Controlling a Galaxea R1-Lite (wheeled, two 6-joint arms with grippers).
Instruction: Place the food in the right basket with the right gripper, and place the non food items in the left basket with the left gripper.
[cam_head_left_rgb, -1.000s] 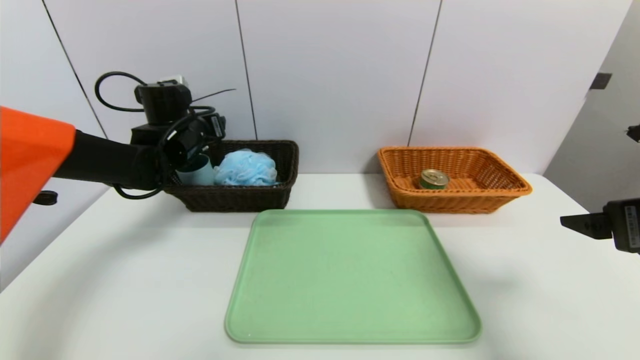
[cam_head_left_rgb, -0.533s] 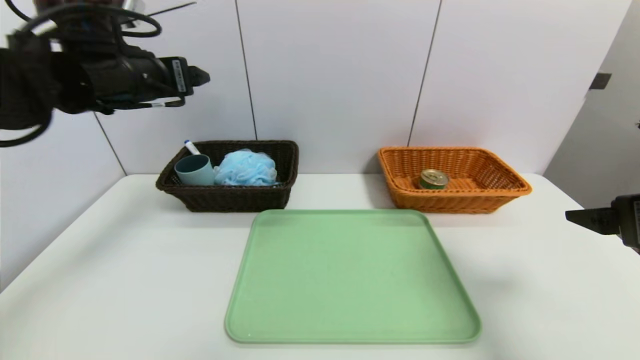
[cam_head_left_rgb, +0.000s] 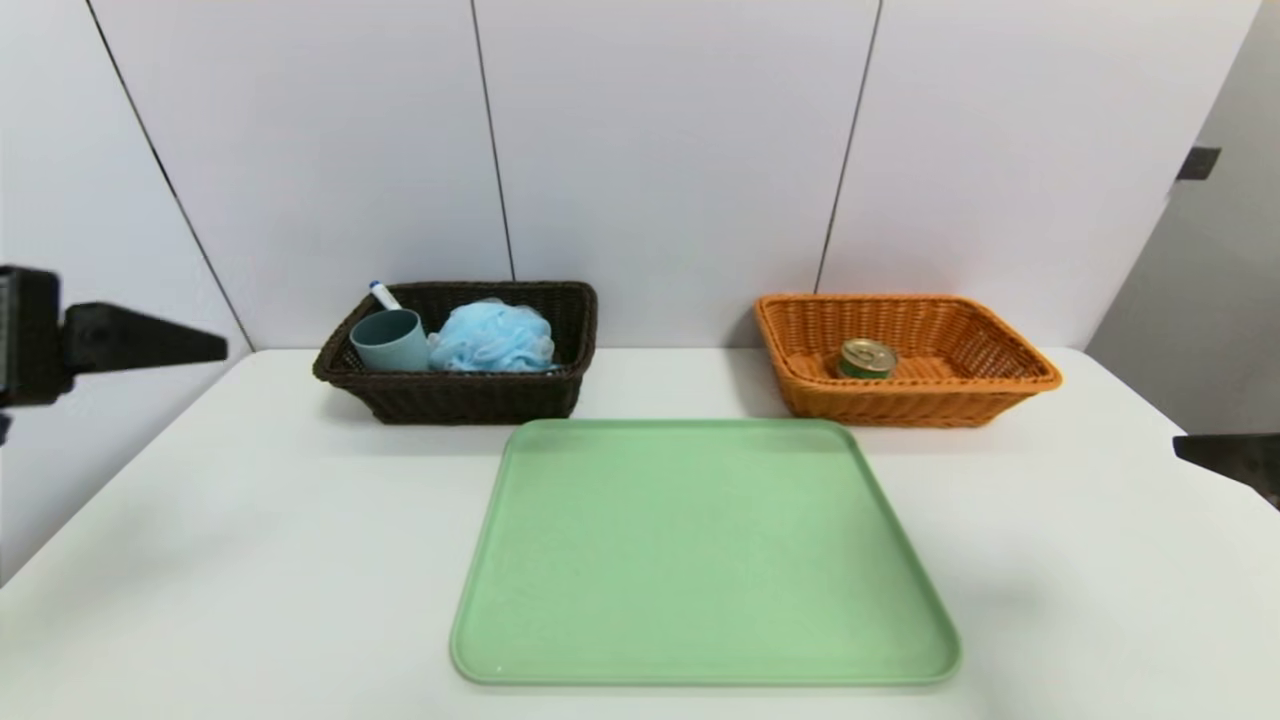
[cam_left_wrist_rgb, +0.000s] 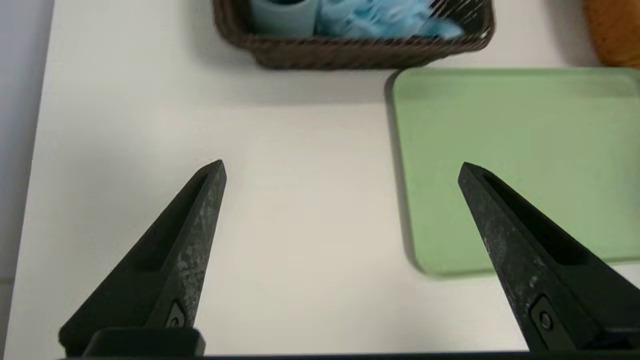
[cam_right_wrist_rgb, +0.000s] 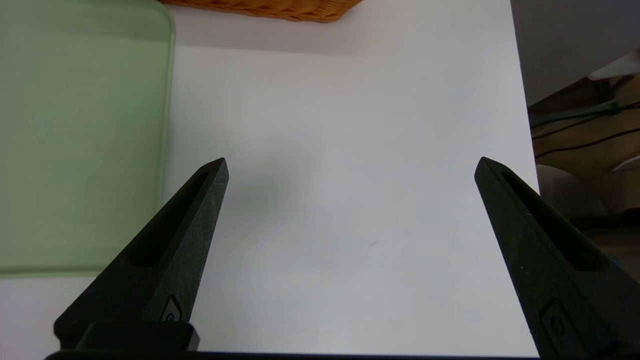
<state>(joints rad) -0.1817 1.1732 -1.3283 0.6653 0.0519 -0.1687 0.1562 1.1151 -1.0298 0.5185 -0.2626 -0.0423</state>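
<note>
The tin can (cam_head_left_rgb: 867, 357) stands inside the orange-tan basket (cam_head_left_rgb: 1000, 395) at the back right. At the back left, the dark brown basket (cam_head_left_rgb: 470, 402) holds the grey-blue cup (cam_head_left_rgb: 390, 340), the blue bath puff (cam_head_left_rgb: 492, 337) and the marker pen (cam_head_left_rgb: 383, 293), whose blue cap pokes up behind the cup. My left gripper (cam_left_wrist_rgb: 341, 165) hangs open and empty over bare table at the far left edge (cam_head_left_rgb: 200, 348), well short of that basket (cam_left_wrist_rgb: 350, 52). Over the table's right side my right gripper (cam_right_wrist_rgb: 350, 161) is open and empty too, and only its tip (cam_head_left_rgb: 1200, 447) shows in the head view.
A bare green tray (cam_head_left_rgb: 705, 550) lies in the middle of the white table, in front of both baskets. The table's right edge drops off to cables and floor (cam_right_wrist_rgb: 585, 130). A white panelled wall stands behind the baskets.
My left arm has lifted out of the dark brown basket, swung up and back, and come down at the left edge, its jaws opening wider. The right gripper has drawn back slightly to the right.
</note>
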